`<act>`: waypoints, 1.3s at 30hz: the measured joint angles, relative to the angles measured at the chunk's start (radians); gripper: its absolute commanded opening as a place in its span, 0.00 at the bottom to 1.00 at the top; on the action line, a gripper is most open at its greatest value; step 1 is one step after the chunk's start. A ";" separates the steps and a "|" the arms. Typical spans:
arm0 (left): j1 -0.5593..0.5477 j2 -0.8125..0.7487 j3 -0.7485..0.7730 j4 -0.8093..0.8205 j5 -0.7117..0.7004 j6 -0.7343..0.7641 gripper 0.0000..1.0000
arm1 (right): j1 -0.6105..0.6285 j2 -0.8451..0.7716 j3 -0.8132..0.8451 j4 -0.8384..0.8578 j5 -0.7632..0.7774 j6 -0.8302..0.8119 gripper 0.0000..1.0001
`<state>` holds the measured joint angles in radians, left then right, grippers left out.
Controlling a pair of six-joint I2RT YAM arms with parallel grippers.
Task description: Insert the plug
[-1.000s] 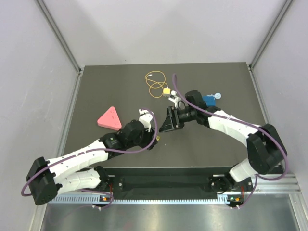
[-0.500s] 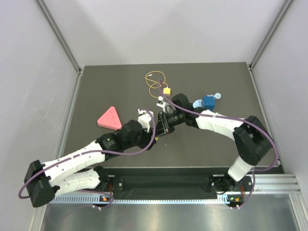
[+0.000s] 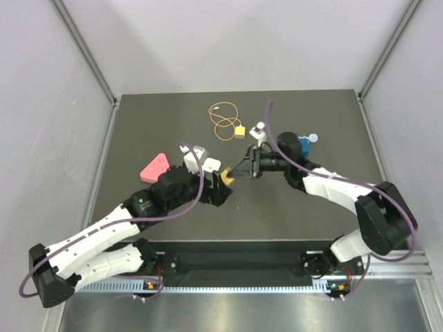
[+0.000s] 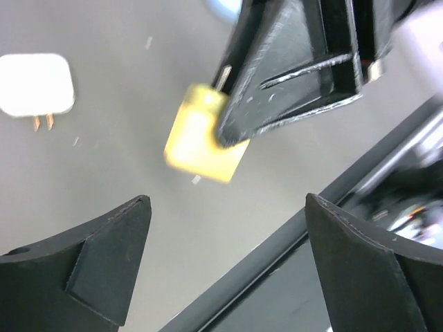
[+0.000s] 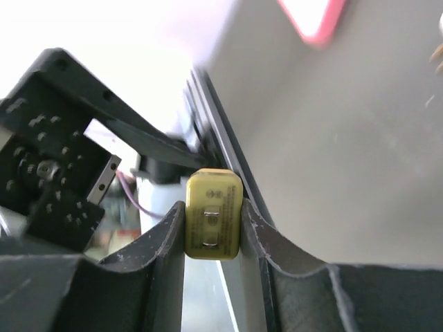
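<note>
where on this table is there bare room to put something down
Bare: the far left corner, behind the pink triangle and left of the wire loop; the far right corner beyond the blue object; the near strip between the two arms. Crowded: the middle, where the right claw holds the yellow block at the open left claw, with the plug behind.

No text, label, brand or number is legible anywhere. The yellow block (image 5: 212, 199) in the right gripper (image 5: 212, 220) bears none.
</note>
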<state>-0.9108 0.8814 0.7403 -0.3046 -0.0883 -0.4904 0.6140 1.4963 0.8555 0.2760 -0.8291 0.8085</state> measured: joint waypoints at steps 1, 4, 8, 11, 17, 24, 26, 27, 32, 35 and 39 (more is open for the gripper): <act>0.011 -0.001 0.020 0.008 0.016 -0.022 0.93 | -0.023 -0.025 -0.033 0.069 -0.002 0.036 0.00; 0.074 0.000 0.066 0.063 0.111 -0.103 0.87 | -0.089 -0.096 -0.148 0.358 -0.001 0.186 0.00; 0.159 0.004 0.074 0.204 0.270 -0.230 0.74 | -0.100 -0.113 -0.216 0.718 0.002 0.394 0.00; 0.179 0.022 0.078 0.303 0.347 -0.310 0.67 | -0.099 -0.107 -0.229 0.867 0.016 0.539 0.00; 0.189 0.071 0.102 0.365 0.405 -0.374 0.51 | -0.084 -0.094 -0.243 0.974 0.073 0.662 0.00; 0.190 0.063 0.100 0.380 0.404 -0.409 0.39 | -0.054 -0.096 -0.246 1.027 0.106 0.688 0.00; 0.190 0.058 0.098 0.385 0.405 -0.422 0.36 | -0.051 -0.096 -0.246 1.040 0.113 0.691 0.00; 0.190 0.057 0.097 0.390 0.405 -0.429 0.36 | -0.048 -0.096 -0.246 1.046 0.116 0.693 0.00; 0.191 0.053 0.084 0.418 0.403 -0.460 0.36 | -0.044 -0.096 -0.247 1.056 0.127 0.696 0.00; 0.190 0.048 0.084 0.418 0.398 -0.470 0.32 | -0.040 -0.096 -0.247 1.059 0.133 0.696 0.00; 0.190 0.046 0.084 0.416 0.391 -0.477 0.00 | -0.039 -0.096 -0.247 1.062 0.134 0.696 0.00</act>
<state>-0.7208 0.9272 0.8238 0.1116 0.3027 -0.9676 0.5751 1.4006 0.6083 1.3376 -0.6956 1.5043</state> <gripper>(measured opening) 0.380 0.296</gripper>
